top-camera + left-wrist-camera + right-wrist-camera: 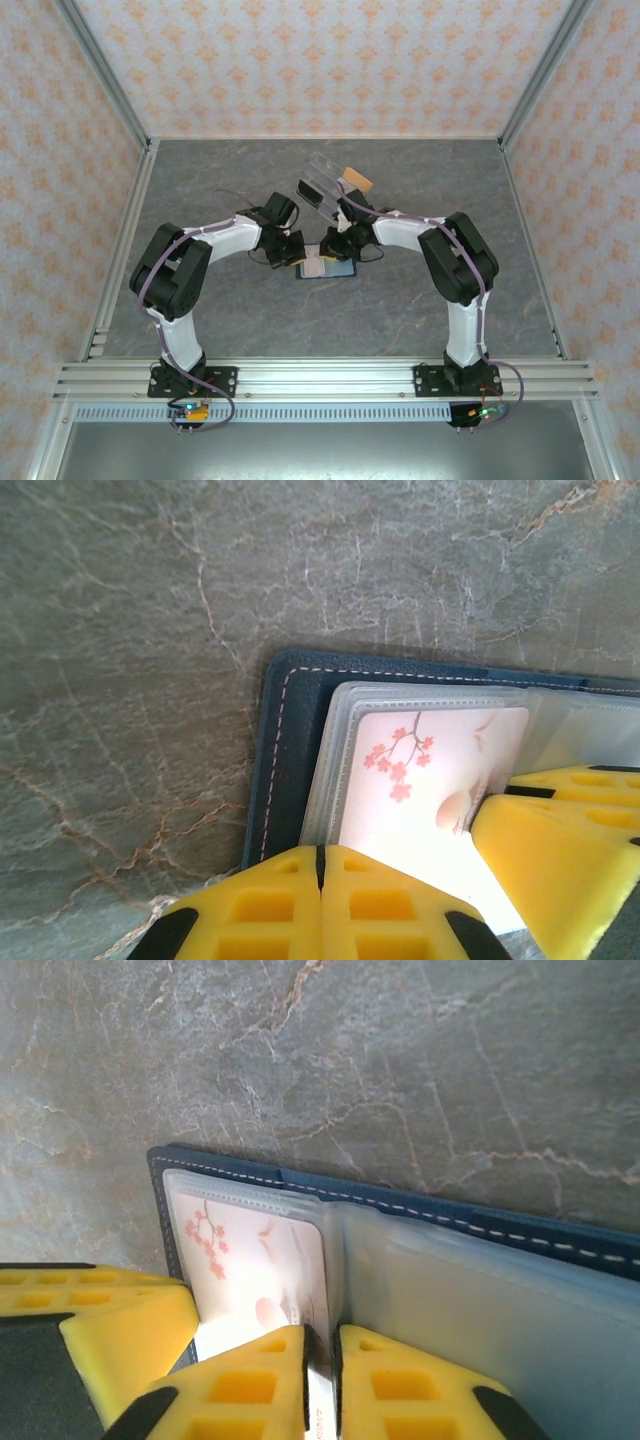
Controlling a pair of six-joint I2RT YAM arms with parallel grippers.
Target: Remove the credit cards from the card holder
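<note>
The navy card holder [338, 269] lies open on the table between both arms, its stitched cover [285, 740] and clear sleeves showing. A whitish credit card [430, 765] printed with pink blossoms sits in the left sleeve. My left gripper [321, 852] is shut, its tips pressed on the near edge of that sleeve with nothing visible between them. Over the spine of the card holder [460, 1222], my right gripper [320, 1335] is closing on a thin whitish card edge. In the top view, the left gripper [288, 250] and right gripper [337, 245] nearly meet over the holder.
A clear acrylic box [325, 178] stands just behind the grippers, with an orange card [357, 181] and a dark card [312, 193] at it. Aluminium frame posts and patterned walls ring the grey marbled table [220, 190]. Open table surface lies left, right and in front.
</note>
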